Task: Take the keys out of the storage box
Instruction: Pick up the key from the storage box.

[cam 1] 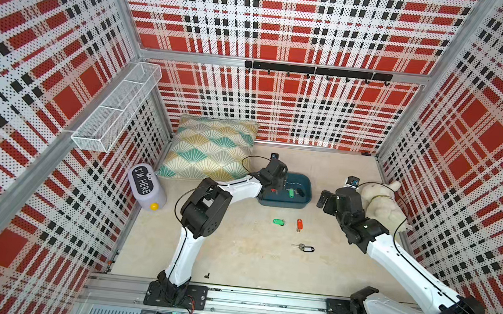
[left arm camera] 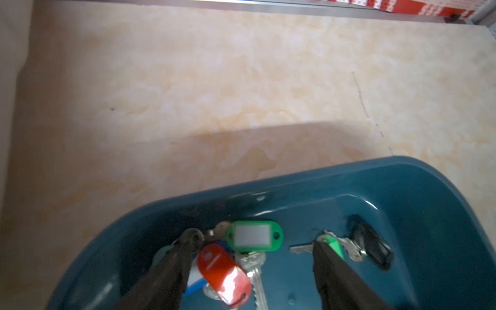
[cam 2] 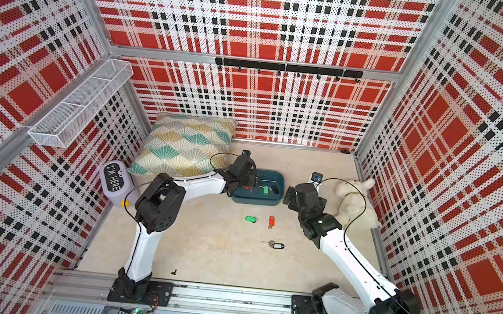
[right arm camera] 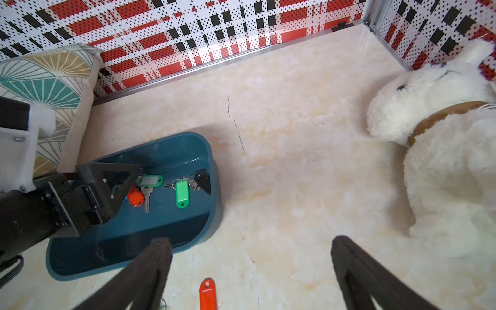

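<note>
Reaching into the storage box (cam 1: 283, 204) in both top views is the left gripper (cam 1: 276, 186); 3 keys (cam 1: 278, 221) lie outside on the table (cam 1: 249, 259). Left wrist view: its fingers (left arm camera: 192, 239) stand spread around a red-tagged key (left arm camera: 224, 273), pinching nothing. Right wrist view: the right gripper (right arm camera: 251, 241) hangs spread wide above the table.

The left arm (cam 1: 234, 184) is bent sharply at the elbow and lies over the left end of the storage box (cam 1: 283, 204). The left gripper (left arm camera: 255, 243) points down inside the box with its jaws apart. The right arm (cam 1: 392, 255) stretches toward the box. The right gripper (right arm camera: 251, 241) hovers just beside the box's right end, its jaws spread wide and empty.
</note>
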Robot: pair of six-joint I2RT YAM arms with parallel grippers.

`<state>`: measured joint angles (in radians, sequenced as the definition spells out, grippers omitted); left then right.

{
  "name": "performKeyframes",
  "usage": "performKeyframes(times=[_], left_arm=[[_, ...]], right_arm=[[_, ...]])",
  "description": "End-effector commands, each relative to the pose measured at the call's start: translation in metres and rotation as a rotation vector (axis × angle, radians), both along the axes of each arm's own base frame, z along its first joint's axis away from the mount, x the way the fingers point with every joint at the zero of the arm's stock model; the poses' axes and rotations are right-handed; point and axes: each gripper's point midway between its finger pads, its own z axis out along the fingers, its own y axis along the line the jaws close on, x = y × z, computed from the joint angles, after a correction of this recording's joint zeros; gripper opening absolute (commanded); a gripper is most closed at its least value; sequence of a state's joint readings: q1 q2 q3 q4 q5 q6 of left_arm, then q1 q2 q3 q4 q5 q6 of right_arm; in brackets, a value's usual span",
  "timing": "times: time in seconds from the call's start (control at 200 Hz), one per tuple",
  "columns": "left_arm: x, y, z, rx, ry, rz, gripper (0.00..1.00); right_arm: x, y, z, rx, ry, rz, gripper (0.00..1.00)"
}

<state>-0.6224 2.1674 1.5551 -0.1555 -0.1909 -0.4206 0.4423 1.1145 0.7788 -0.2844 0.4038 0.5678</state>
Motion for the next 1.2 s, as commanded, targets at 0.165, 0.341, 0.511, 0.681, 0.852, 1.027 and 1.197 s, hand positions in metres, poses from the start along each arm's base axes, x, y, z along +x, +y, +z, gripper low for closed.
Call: performKeyframes(times=[0.165,0.341,0.511,0.681,0.852,1.027,1.197], left_arm=[[0.005,-0.014,-0.021,-0.03,0.056,-0.019,0.57],[0.008,-0.017,-0.025,-0.031,0.064,-0.023,0.52],[0.012,-0.016,-0.031,-0.016,0.069,-0.018,0.42],[0.015,-0.007,-0.038,0.017,0.076,0.01,0.38],[0.018,-0.005,-0.04,0.039,0.076,0.026,0.35],[0.022,-0.008,-0.04,0.046,0.075,0.024,0.29],[0.023,-0.01,-0.04,0.058,0.076,0.021,0.21]], right_arm=[[0.012,0.004,0.012,0.022,-0.037,0.04,1.0],[0.013,0.006,0.008,0.025,-0.03,0.048,1.0],[0.013,0.007,0.006,0.031,-0.028,0.054,1.0],[0.013,0.007,0.005,0.031,-0.025,0.059,1.0],[0.013,0.005,0.001,0.028,-0.018,0.057,1.0],[0.013,0.003,-0.001,0.032,-0.015,0.057,1.0],[0.014,0.002,-0.003,0.036,-0.011,0.057,1.0]])
